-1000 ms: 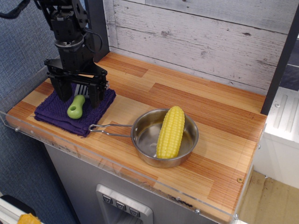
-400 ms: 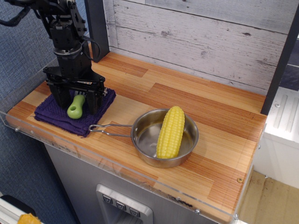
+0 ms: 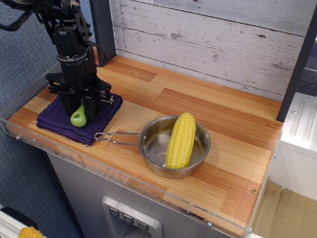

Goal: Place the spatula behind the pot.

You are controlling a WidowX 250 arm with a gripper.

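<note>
The spatula [image 3: 79, 117] lies on a purple cloth at the left; only its lime-green handle shows, its blade is hidden behind the gripper. My black gripper [image 3: 79, 110] points straight down over it, with its fingers closed in on both sides of the handle. The steel pot [image 3: 157, 147] stands at the front middle of the counter, its wire handle [image 3: 115, 137] pointing left toward the cloth. A yellow corn cob [image 3: 181, 140] lies in the pot.
The purple cloth [image 3: 59, 121] covers the counter's left end. A clear acrylic lip [image 3: 124, 181] runs along the front edge. A white plank wall [image 3: 208, 34] rises behind the counter, and a dark post [image 3: 103, 25] stands at the back left.
My gripper has lowered onto the spatula and its fingers have moved in from wide apart to closed around the green handle. The pot and corn have not moved.
</note>
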